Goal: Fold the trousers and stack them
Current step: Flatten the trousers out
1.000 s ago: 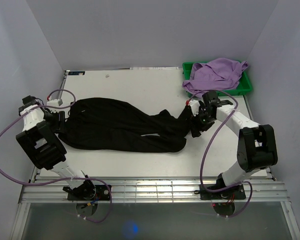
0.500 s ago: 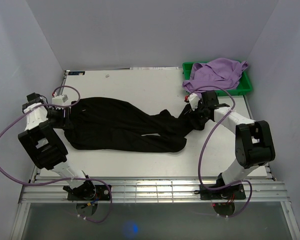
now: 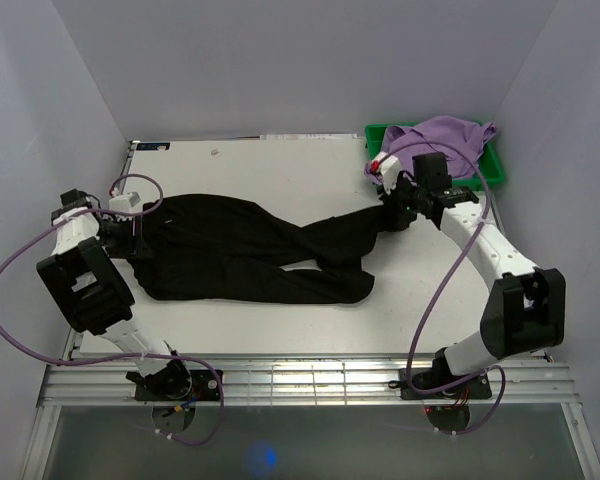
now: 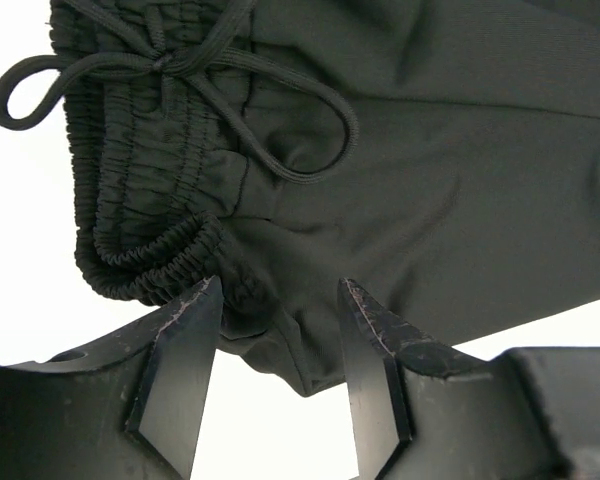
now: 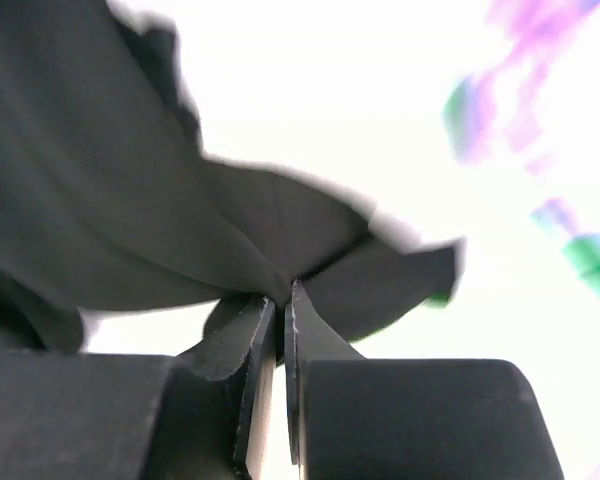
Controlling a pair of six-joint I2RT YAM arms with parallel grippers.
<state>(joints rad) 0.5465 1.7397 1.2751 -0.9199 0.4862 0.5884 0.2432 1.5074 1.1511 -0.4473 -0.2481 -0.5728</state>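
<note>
While tight on trousers (image 3: 240, 255), right tool (image 5: 281, 293); left tool (image 4: 278, 290) apart; lilac garment (image 3: 435, 140) in bin (image 3: 496, 172).

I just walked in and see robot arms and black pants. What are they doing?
Two robot arms are handling black trousers lying on the table. The right gripper is shut on the end of one leg. The left gripper is open at the waistband, with fabric between its fingers. No fold is made yet.

The white table (image 3: 280, 175) carries the black trousers (image 3: 220, 262), spread lengthwise across its middle. A green tray (image 3: 496, 168) sits at the far right corner. At the far left edge lies a small dark label (image 3: 152, 146), perhaps a sticker.
</note>
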